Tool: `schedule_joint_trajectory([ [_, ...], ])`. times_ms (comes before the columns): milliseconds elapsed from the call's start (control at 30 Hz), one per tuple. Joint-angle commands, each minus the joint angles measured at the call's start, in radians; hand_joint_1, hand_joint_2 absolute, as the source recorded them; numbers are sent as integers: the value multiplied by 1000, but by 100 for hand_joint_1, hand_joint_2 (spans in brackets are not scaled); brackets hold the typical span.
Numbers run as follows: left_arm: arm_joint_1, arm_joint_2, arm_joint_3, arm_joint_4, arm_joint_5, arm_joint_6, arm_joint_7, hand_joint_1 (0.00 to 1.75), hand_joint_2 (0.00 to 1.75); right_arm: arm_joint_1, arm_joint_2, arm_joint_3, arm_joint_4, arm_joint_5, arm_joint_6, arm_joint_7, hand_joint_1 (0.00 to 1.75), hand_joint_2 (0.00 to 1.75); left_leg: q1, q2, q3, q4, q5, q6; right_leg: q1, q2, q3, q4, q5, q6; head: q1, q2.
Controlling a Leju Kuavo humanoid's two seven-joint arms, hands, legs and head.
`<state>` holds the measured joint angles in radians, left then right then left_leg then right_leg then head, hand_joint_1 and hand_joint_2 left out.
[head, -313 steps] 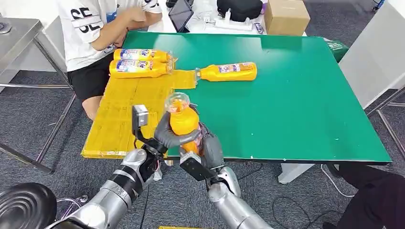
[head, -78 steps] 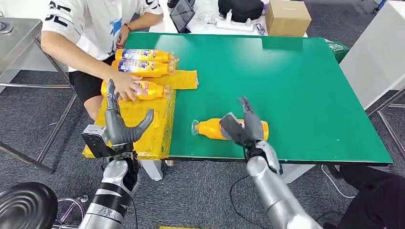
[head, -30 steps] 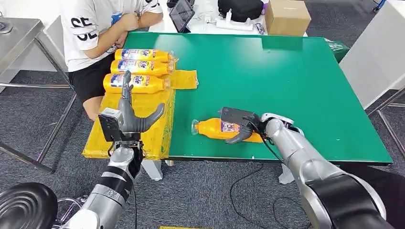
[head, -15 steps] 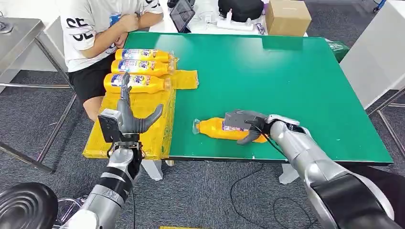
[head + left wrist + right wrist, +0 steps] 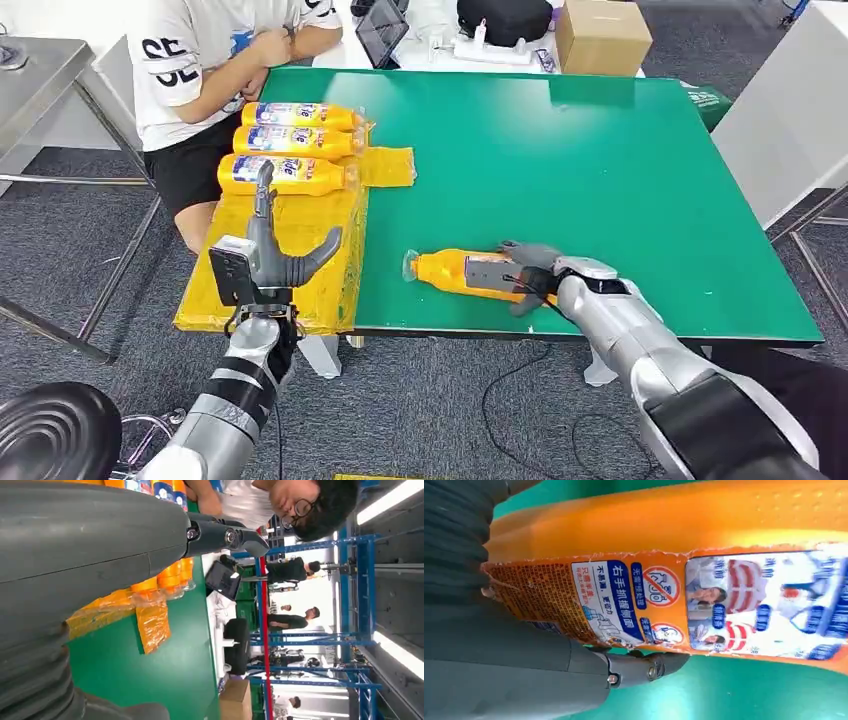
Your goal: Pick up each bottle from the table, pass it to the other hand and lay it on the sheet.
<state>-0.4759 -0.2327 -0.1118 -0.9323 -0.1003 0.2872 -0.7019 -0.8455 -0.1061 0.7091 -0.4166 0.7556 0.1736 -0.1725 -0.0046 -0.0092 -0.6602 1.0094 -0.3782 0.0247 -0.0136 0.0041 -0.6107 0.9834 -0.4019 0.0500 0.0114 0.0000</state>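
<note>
An orange bottle [image 5: 447, 271] lies on its side near the front edge of the green table [image 5: 620, 170], cap pointing left. My right hand [image 5: 527, 277] is open around its base end, fingers over the top and thumb [image 5: 639, 667] under the labelled body [image 5: 724, 520]. My left hand [image 5: 275, 252] is raised over the yellow sheet [image 5: 240, 300], fingers spread, holding nothing. Three more orange bottles [image 5: 290, 143] lie side by side at the sheet's far end.
A person in a white shirt [image 5: 200, 60] sits at the table's far left corner, close to the sheet. A cardboard box [image 5: 598, 35], a tablet [image 5: 378, 30] and a black bag [image 5: 500, 15] sit beyond the table's far edge. A black stool [image 5: 55, 430] stands lower left.
My right hand has settled lower around the bottle, its fingers open over the top. The bottle has shifted far toward the front edge. My left hand has moved sideways and opened.
</note>
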Motion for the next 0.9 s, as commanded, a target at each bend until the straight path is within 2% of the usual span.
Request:
schedule_joint_trajectory([
  [33, -17, 6, 20, 54, -13, -15, 4, 0, 175, 20, 28, 82, 88, 43, -48, 77, 0, 175, 1, 1, 6, 0, -2, -2, 2, 0, 6, -2, -1, -2, 0, 0],
  [233, -24, -1, 22, 65, -11, -23, 4, 0, 175, 47, 41, 79, 88, 42, -54, 75, 0, 175, 1, 0, 4, -1, -1, -1, 1, -1, 5, -2, -1, -1, 0, 0],
  [267, -24, -1, 21, 65, -13, -20, 4, 0, 175, 49, 42, 78, 88, 43, -59, 76, 30, 175, 2, -1, 7, -1, -2, -2, 2, -2, 8, -2, -2, -2, 0, 0],
  [300, -22, -2, 22, 63, -13, -20, 4, 0, 175, 53, 41, 69, 81, 41, -75, 71, 148, 175, 2, 0, 9, -1, -2, -2, 3, -2, 9, -2, -2, -3, 0, 0],
  [333, -17, -1, 23, 55, -14, -19, 4, 0, 175, 53, 40, 61, 76, 43, -96, 70, 175, 175, 2, 0, 7, -1, -2, -2, 2, -1, 8, -2, -1, -2, 0, 0],
  [467, 3, 0, 34, 24, -17, -21, 10, 0, 175, 54, 31, 2, 21, 40, -203, 58, 175, 175, 2, 2, 8, 0, -1, -2, 2, 0, 8, -2, -1, -2, 0, 0],
  [700, 10, 0, 37, 16, -19, -23, 12, 0, 175, 62, 27, -28, -11, 30, -235, 52, 175, 175, 0, 2, 5, 0, 0, 0, 0, 0, 4, -1, 1, 0, 0, 0],
  [800, 22, -2, 43, -1, -22, -25, 15, 0, 175, 103, 29, -127, -103, -6, -345, 23, 175, 175, 1, 2, 7, 0, -2, -1, 2, 1, 7, -1, 0, -1, 0, 0],
  [900, 41, -5, 51, -27, -16, -30, 22, 0, 175, 198, 49, -283, -299, -38, -483, -9, 175, 175, 1, 3, 7, 0, -2, -1, 2, 1, 6, 0, -1, -1, 0, 0],
])
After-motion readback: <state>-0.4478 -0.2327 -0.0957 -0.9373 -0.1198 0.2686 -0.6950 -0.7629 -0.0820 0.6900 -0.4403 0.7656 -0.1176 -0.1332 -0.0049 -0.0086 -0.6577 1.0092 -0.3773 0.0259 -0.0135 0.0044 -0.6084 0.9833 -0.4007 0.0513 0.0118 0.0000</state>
